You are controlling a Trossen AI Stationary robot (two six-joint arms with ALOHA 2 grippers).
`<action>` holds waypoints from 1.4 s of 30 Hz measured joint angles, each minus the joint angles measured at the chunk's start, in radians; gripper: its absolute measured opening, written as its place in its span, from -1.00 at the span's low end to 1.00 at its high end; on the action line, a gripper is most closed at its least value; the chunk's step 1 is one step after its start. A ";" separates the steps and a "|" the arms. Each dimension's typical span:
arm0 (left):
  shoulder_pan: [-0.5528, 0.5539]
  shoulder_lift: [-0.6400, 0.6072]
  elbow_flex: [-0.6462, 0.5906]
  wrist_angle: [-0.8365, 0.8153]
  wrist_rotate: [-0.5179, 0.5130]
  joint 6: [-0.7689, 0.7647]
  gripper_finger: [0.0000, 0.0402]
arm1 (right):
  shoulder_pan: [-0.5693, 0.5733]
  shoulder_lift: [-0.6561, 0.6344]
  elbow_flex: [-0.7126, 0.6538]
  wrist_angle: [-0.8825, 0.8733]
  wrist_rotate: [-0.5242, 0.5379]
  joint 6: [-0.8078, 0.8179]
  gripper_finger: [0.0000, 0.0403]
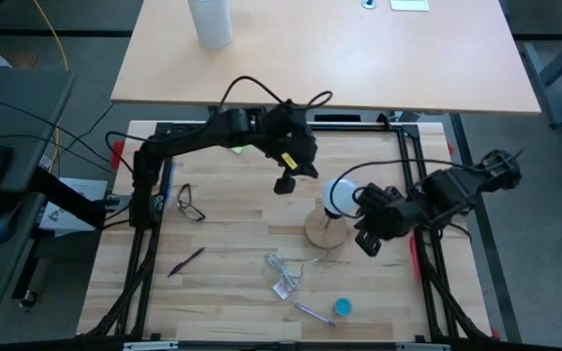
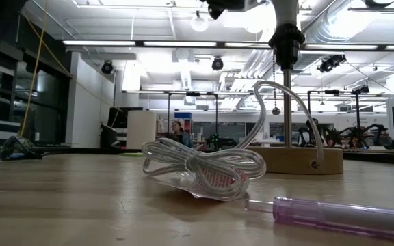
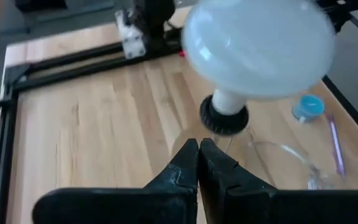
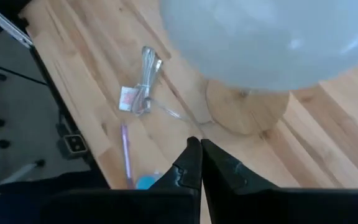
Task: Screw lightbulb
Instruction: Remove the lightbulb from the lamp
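Note:
The white frosted lightbulb (image 1: 341,196) stands with its neck in the black socket (image 3: 224,116), on a thin post above the round wooden disc base (image 1: 324,232). In both wrist views the bulb (image 3: 260,50) (image 4: 272,37) fills the upper picture. My left gripper (image 1: 283,183) hangs shut in the air to the bulb's left and slightly farther back, apart from it. My right gripper (image 1: 369,242) hangs shut just right of the base, nearer the front edge, also apart. In the wrist views each gripper (image 3: 199,150) (image 4: 196,150) holds nothing.
A bundled clear cord (image 1: 286,273) with its tag lies in front of the base, and one strand runs to the base (image 2: 296,158). A purple pen (image 1: 312,312) and blue cap (image 1: 342,307) lie near the front edge. Glasses (image 1: 190,203) and a dark pen (image 1: 186,260) lie at left.

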 joint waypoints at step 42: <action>-0.220 0.134 0.165 -0.036 -0.064 -0.003 -1.00 | -0.421 0.023 0.124 -0.160 -0.191 -0.267 -1.00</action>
